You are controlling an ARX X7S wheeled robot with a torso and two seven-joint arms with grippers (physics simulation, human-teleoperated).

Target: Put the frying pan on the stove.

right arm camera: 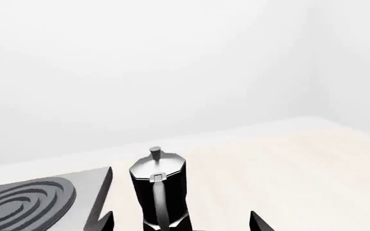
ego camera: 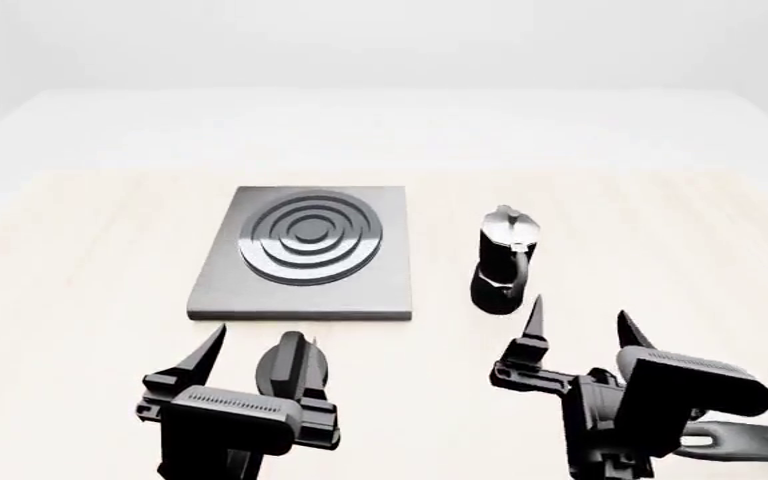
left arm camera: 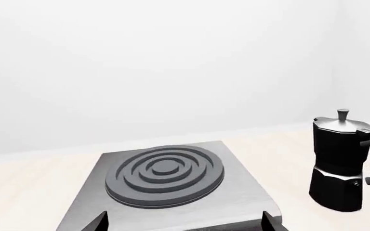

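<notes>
Two hands spread, empty | left hand (ego camera: 248, 352) facing stove (ego camera: 307, 252) | right hand (ego camera: 579, 324) facing moka pot (ego camera: 504, 260)

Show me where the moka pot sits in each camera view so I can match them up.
Head view: moka pot right of centre, beside the stove.
Left wrist view: moka pot at the right edge.
Right wrist view: moka pot low, centre-left.
Shared landmark: the stove's ringed burner, visible in all three.

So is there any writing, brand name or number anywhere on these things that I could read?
None can be read. The flat grey metal stove with its dark ringed burner, the black-and-silver moka pot, the pale wooden table and both black grippers (left, right) are all unmarked.
</notes>
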